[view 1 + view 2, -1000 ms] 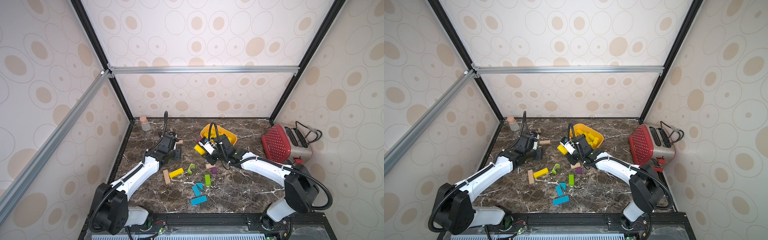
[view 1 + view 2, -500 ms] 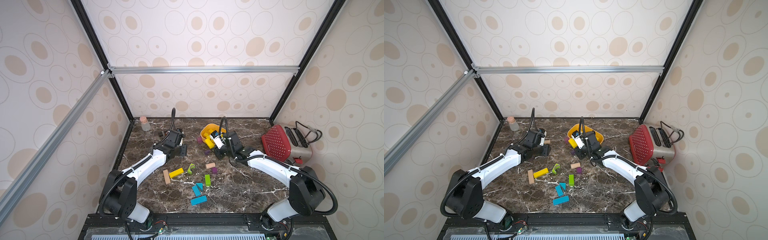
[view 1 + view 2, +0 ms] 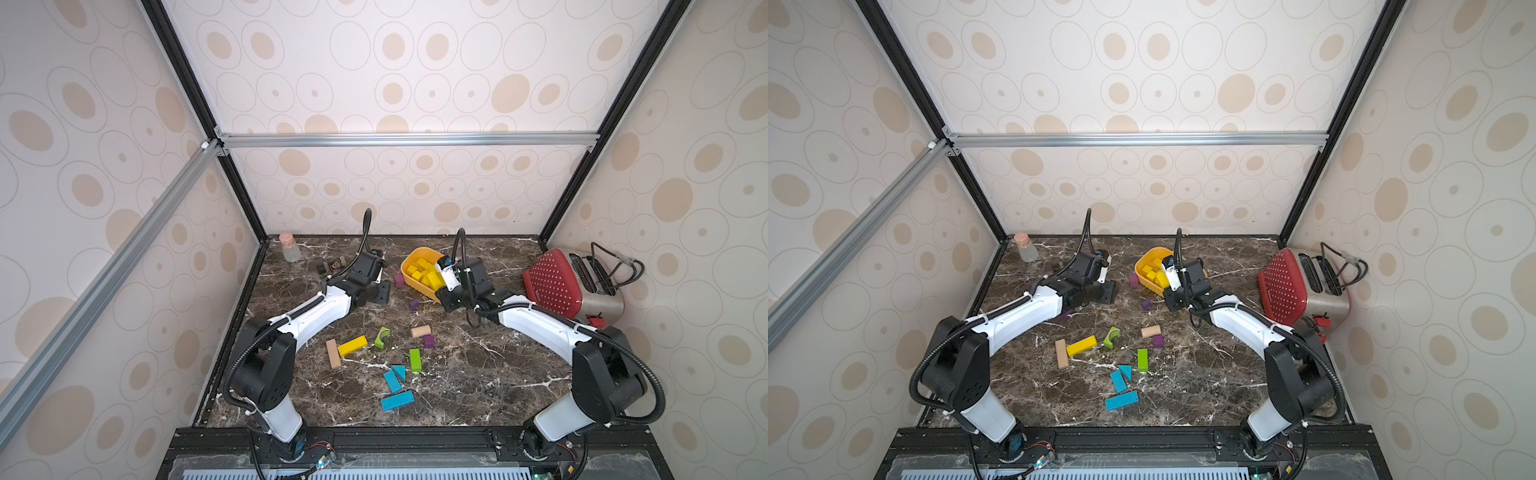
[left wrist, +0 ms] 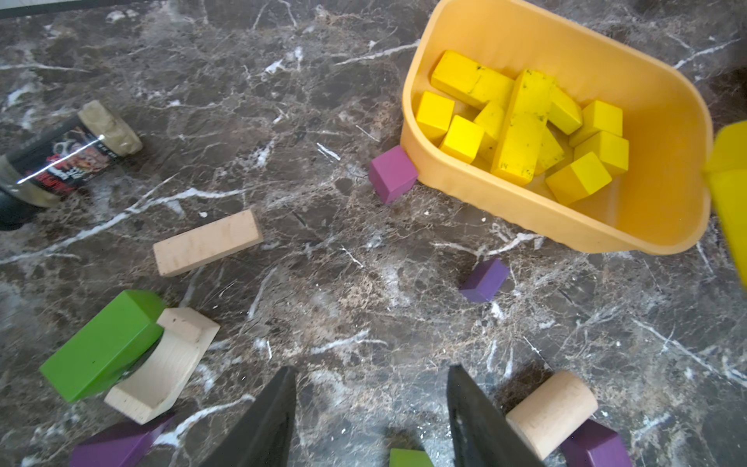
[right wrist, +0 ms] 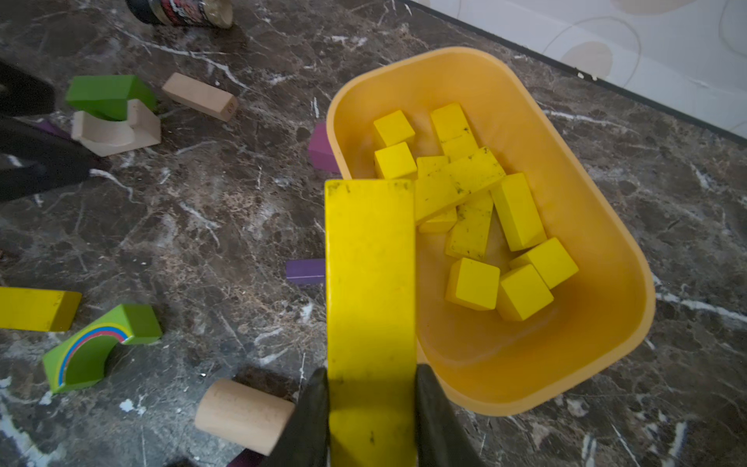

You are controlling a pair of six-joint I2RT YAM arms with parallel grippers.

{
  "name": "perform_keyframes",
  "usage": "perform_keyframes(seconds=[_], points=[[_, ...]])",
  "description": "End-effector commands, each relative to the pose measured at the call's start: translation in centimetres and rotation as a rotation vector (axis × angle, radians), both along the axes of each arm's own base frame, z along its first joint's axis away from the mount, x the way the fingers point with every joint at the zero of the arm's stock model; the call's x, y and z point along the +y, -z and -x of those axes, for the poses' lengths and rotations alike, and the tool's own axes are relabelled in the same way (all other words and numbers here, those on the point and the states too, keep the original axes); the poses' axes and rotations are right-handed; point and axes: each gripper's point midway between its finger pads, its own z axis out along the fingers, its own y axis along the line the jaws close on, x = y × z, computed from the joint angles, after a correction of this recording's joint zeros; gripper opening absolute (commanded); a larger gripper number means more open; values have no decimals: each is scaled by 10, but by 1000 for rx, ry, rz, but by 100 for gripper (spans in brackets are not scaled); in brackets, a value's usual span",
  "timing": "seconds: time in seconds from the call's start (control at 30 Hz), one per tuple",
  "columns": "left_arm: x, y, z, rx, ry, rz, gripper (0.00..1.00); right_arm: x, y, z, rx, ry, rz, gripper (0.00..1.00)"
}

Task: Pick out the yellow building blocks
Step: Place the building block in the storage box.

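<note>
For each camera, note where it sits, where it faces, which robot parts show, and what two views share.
Top views: high at front, looking down at table; left arm, right arm show.
Left wrist: on its arm, facing tub; open jaws.
Right wrist: over tub; jaws shut on yellow bar.
Shared: tub's yellow blocks, both wrists.

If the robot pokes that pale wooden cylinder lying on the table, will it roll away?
Probably: the pale wooden cylinder lies on its curved side on the smooth marble tabletop, so a sideways nudge likely rolls it. Pushed end-on, it would more likely slide. It looks solid.
</note>
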Motion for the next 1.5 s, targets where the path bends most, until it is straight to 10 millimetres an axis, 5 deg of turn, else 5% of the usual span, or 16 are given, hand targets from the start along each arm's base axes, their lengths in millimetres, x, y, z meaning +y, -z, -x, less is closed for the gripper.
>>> perform_keyframes(seconds=[0.0,0.37,0.63,0.7,0.8,0.87,1.47], points=[[-15,-14,-12,-32,31,14,59,-9,3,-12,17,45,-7,0],[-41,-11,-32,-42,61,19,59,-41,20,-40,43,190,-25,0],[-64,-12,-34,-57,148,12,59,-46,29,-56,68,237,-88,0],[-67,-12,-33,-59,164,11,59,-45,31,-59,75,239,-87,13],[-67,-12,-33,-63,172,6,59,-43,33,-62,88,227,-103,48],[-67,-13,-33,-65,177,5,59,-42,33,-63,88,229,-115,57],[-68,-10,-32,-66,189,-5,59,-34,24,-61,84,195,-153,58]])
